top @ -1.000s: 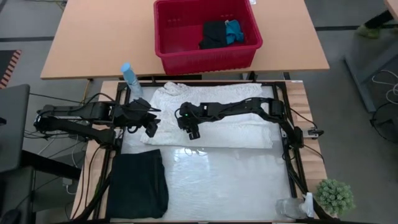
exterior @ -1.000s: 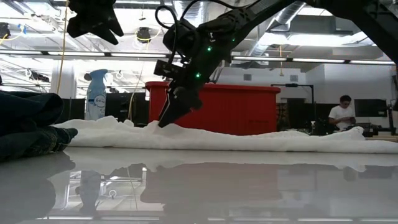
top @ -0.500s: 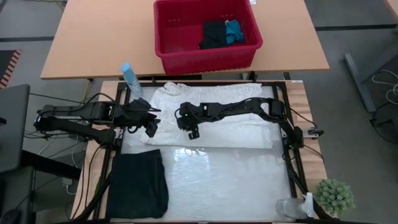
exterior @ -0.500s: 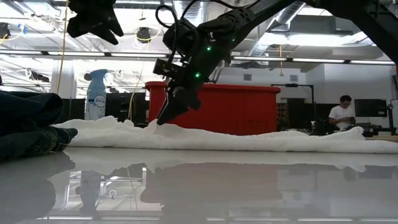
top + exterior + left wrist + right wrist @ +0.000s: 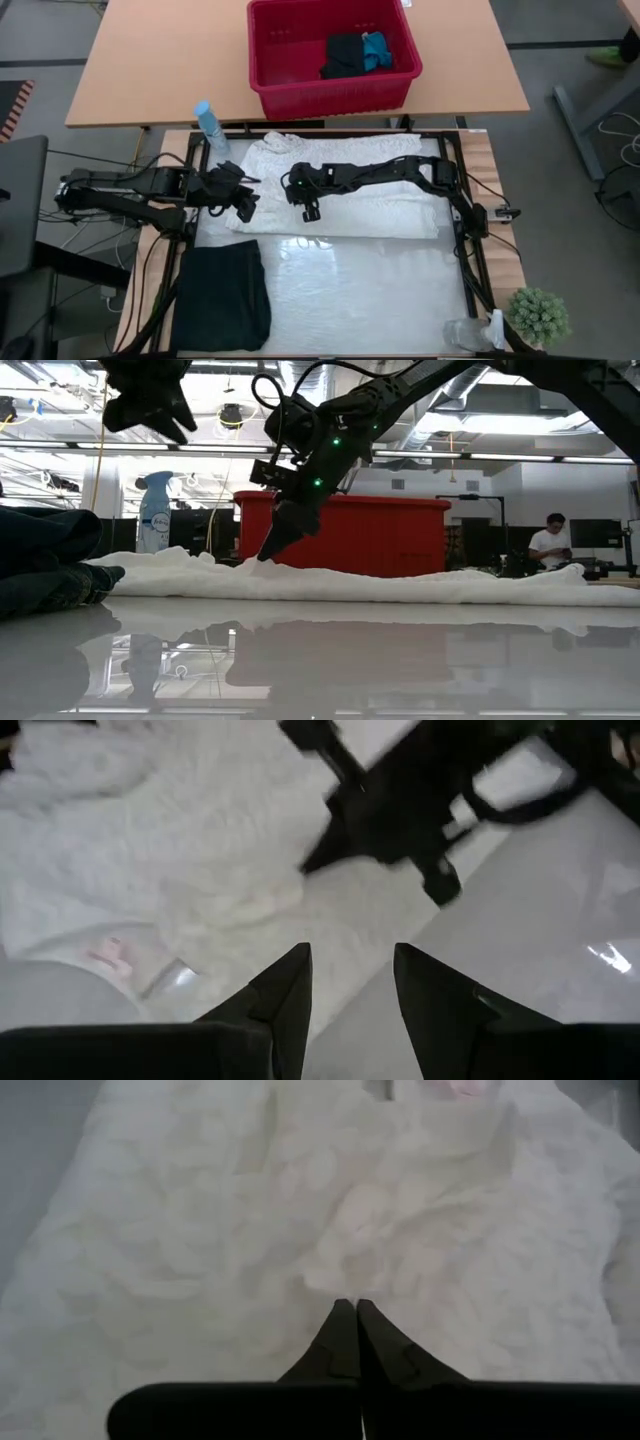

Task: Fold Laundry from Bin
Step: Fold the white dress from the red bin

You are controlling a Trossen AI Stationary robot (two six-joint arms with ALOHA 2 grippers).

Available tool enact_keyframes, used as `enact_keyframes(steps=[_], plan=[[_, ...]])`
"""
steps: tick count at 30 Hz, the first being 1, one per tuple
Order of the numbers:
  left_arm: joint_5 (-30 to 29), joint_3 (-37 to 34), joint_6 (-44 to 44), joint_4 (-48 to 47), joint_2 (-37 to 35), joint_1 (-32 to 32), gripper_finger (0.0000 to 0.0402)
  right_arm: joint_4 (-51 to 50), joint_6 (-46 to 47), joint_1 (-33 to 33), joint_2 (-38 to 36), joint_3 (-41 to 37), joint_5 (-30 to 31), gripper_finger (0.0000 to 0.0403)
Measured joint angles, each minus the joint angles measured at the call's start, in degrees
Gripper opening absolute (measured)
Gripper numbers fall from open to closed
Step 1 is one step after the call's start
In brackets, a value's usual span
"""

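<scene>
Wrist view alone shows right claw (image 5: 347, 1312) pinching white garment (image 5: 200, 1230).

work surface (image 5: 350, 290): glossy white sheet w/ black frame, laid on a slatted wood bench. second table (image 5: 160, 60): light wood, behind it, on grey floor (image 5: 570, 40). spray bottle (image 5: 209, 126), blue cap, at bench's far left corner; also seen in low view (image 5: 155, 510). small potted plant (image 5: 538, 316) at near right corner. room beyond: open ceiling w/ ducts and strip lights (image 5: 520, 457); a person (image 5: 549, 546) stands at far right.
</scene>
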Motion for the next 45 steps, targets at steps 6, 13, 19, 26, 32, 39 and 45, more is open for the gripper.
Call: enact_keyframes(steps=[6,13,19,26,32,39,45], plan=[[0.3,-5.6,-4.2,5.2,0.5,-3.7,0.0133,-0.1,5.4,-2.7,-0.4,0.5,0.6,0.0012],[0.9,-12.7,-5.5,17.9,1.8,-7.2,0.0133,-0.5,10.9,-5.0,-0.5,4.3,0.6,0.0012],[1.8,-17.9,-9.6,20.7,1.9,-8.5,0.0133,-0.9,15.7,-7.0,-0.5,6.9,0.5,0.0012],[1.1,-23.2,-13.8,21.1,1.9,-8.7,0.0133,-8.0,17.2,-7.2,-0.2,6.9,0.5,0.0012],[-0.6,-30.6,-18.2,23.6,1.9,-8.7,0.0133,-9.4,20.8,-7.8,-0.1,4.9,0.5,0.0058],[-1.6,-37.0,-23.2,27.6,1.9,-8.7,0.0133,-7.6,21.3,-10.8,-0.4,4.9,-11.8,0.0084],[-3.0,-37.8,-24.3,28.4,1.9,-8.7,0.0133,-3.4,21.0,-10.7,-0.9,8.7,-17.8,0.0112]])
